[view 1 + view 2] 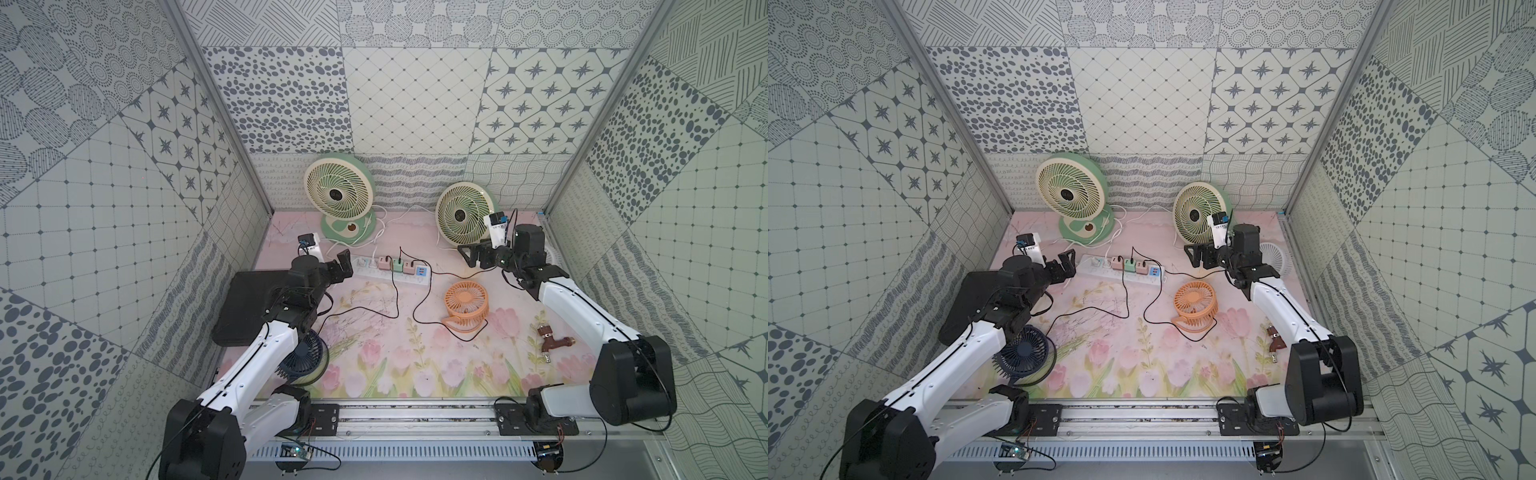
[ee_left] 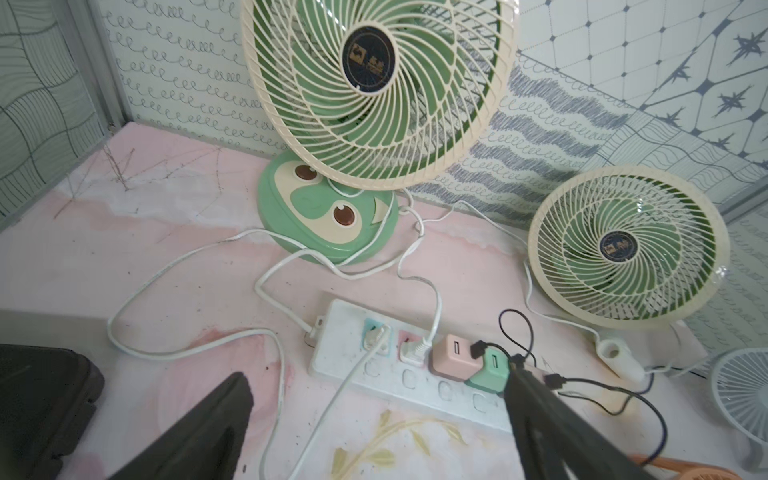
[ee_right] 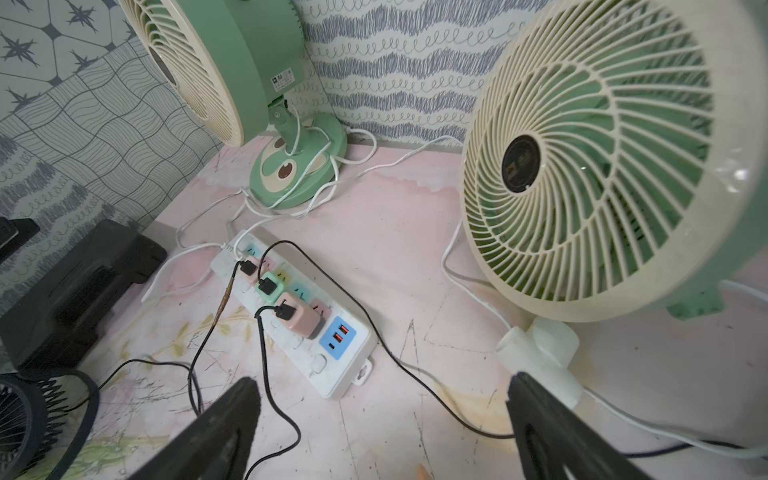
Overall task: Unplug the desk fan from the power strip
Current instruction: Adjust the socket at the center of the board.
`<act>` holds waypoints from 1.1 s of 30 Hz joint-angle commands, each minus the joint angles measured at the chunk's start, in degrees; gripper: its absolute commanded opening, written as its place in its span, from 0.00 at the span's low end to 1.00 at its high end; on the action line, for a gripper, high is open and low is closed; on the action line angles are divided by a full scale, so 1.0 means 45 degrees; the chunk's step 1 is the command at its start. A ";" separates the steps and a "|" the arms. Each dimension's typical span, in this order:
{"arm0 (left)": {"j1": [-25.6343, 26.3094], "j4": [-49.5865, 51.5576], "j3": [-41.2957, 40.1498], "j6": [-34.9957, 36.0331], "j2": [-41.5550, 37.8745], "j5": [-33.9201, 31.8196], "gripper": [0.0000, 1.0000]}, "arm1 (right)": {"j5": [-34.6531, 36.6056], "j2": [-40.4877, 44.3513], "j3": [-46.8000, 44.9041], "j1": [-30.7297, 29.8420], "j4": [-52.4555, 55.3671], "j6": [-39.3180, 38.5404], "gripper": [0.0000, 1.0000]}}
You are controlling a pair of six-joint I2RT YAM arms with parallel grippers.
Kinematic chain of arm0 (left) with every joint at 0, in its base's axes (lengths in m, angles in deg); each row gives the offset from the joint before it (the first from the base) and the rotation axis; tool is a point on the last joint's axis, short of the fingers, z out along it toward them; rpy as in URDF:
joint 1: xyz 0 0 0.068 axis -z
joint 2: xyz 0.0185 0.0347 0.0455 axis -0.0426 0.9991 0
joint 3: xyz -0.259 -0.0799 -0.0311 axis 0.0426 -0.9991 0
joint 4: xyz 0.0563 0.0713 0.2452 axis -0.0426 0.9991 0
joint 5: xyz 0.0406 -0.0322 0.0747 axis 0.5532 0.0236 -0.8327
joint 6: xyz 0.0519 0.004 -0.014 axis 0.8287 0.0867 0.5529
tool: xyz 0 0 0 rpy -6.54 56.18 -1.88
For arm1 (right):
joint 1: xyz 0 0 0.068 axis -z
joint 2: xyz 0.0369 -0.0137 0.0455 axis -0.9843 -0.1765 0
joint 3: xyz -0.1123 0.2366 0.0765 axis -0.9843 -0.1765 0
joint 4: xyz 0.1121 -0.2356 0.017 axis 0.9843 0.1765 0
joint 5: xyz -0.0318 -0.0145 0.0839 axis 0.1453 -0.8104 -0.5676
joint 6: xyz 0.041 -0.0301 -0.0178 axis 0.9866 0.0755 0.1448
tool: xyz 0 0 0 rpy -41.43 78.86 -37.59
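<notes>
Rail (image 1: pixel 415 419) is seen along the bottom edge in both top views. Power strip (image 1: pixel 386 277) is laid flat on the floral mat (image 1: pixel 374 353), just below frame centre, slanting slightly down to the right. Left gripper (image 1: pixel 341 267) is held just left of the strip's left end, jaws spread wide, nothing gripped. Right gripper (image 1: pixel 468 256) is held right of centre, in front of the low green fan (image 1: pixel 463 214), jaws likewise wide and empty. Tall green fan (image 1: pixel 340 191) is stood at upper centre. Orange fan (image 1: pixel 466 299) is laid below the strip's right end.

Left wrist view: the strip (image 2: pixel 338 345) is framed between the two spread fingers (image 2: pixel 208 428). White plugs (image 2: pixel 376 334) are seated in the blue and pink sockets. Next along, pink and green cube adapters (image 2: pixel 453 357) are fitted with black leads.

Right wrist view: fingers (image 3: pixel 216 428) are spread apart with nothing held. The strip (image 3: pixel 345 374) is seen beyond them, its blue USB panel (image 3: pixel 337 336) at the near end.
</notes>
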State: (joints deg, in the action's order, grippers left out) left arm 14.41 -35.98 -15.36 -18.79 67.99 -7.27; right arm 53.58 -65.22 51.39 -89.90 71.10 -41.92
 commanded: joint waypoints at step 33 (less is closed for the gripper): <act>0.1305 0.3991 -0.0179 -0.4778 0.0638 0.4587 0.88 | -0.2397 -0.9258 0.9969 -0.1607 0.9311 -0.5767 0.67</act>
State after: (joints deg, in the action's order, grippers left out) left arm 19.67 -19.10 -15.43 -38.96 71.49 11.81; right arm 42.11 -104.96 93.12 -96.96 111.52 -67.45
